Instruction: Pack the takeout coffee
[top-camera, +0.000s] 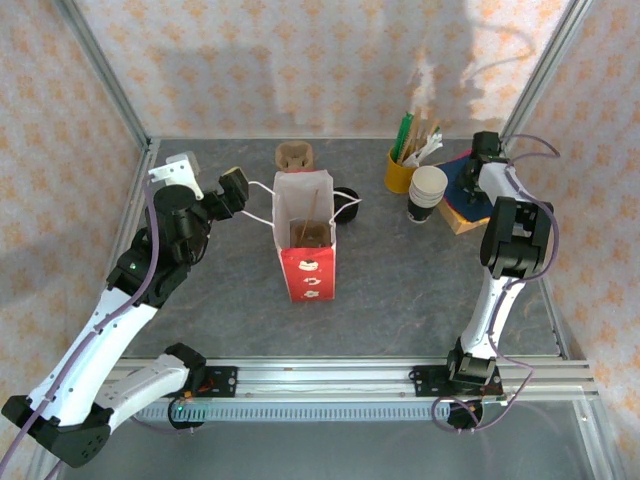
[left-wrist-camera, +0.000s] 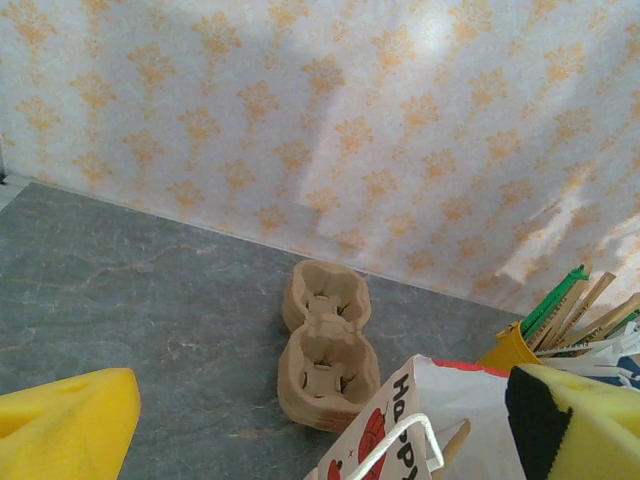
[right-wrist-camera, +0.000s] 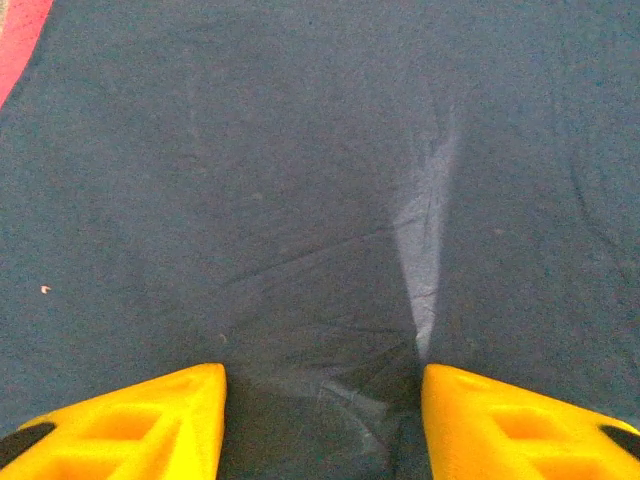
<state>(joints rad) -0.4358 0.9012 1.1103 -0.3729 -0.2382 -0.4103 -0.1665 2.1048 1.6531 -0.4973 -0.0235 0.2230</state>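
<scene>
A cardboard cup carrier lies by the wall, white cups beside a yellow cup.

Stretches the left arm up and away from its base, bends it at the elbow and turns the wrist toward the right. Holds the left gripper roughly level, jaws spread wide, yellow fingers far apart at either side. Raises the right arm steeply, then folds it forward at the elbow. Points the right gripper downward, jaws parted, fingers well apart.
</scene>
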